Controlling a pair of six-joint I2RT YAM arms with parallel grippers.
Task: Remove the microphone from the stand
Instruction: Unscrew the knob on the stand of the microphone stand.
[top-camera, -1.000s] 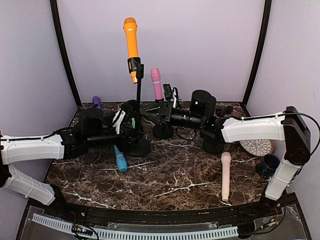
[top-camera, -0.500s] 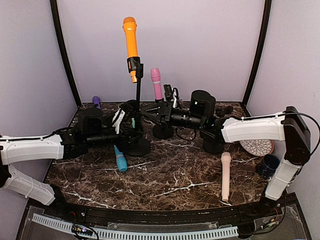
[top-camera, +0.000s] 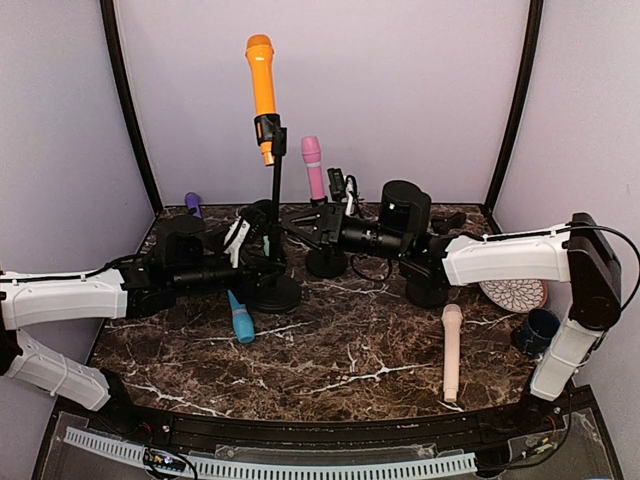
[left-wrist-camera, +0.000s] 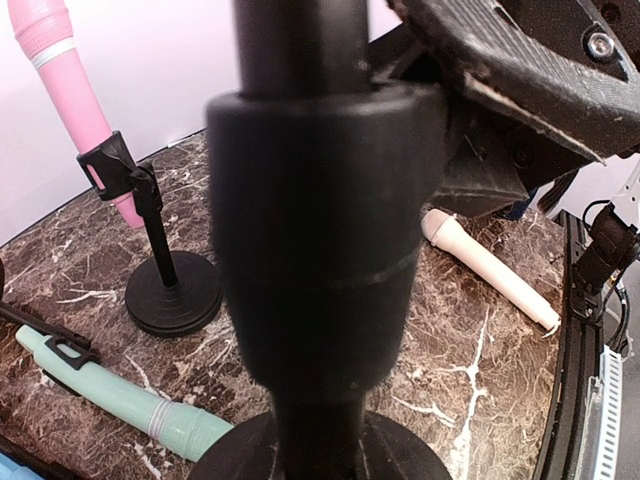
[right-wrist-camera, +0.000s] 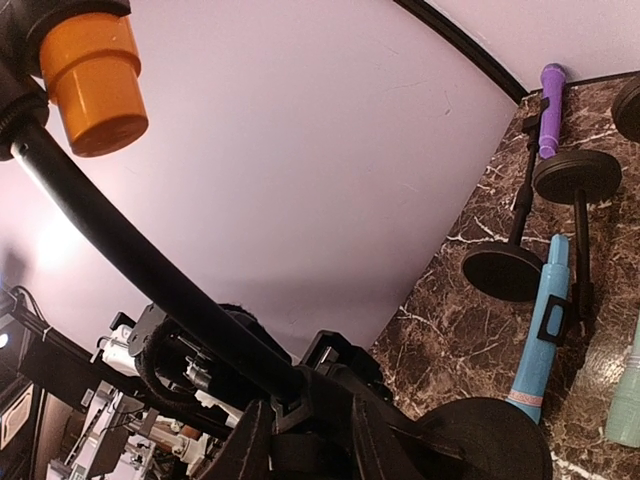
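The orange microphone (top-camera: 262, 85) stands upright in the clip of the tall black stand (top-camera: 277, 200); its lower end shows in the right wrist view (right-wrist-camera: 93, 80). My left gripper (top-camera: 262, 252) is low on the stand's pole, just above the round base (top-camera: 272, 293), shut on it; the pole's collar (left-wrist-camera: 310, 230) fills the left wrist view and hides my fingers. My right gripper (top-camera: 303, 226) is shut on the same pole (right-wrist-camera: 140, 265) from the right, a little above the left gripper.
A pink microphone (top-camera: 313, 165) sits on a short stand (top-camera: 325, 263) behind. A purple microphone (top-camera: 192, 205) is at the back left. Blue (top-camera: 240, 318), teal (left-wrist-camera: 120, 395) and cream (top-camera: 452, 350) microphones lie on the marble table. A white disc (top-camera: 512, 293) and a dark cup (top-camera: 540, 328) are at the right.
My right gripper has edged slightly left toward the stand's pole. The left gripper, the stand and the orange microphone have not moved.
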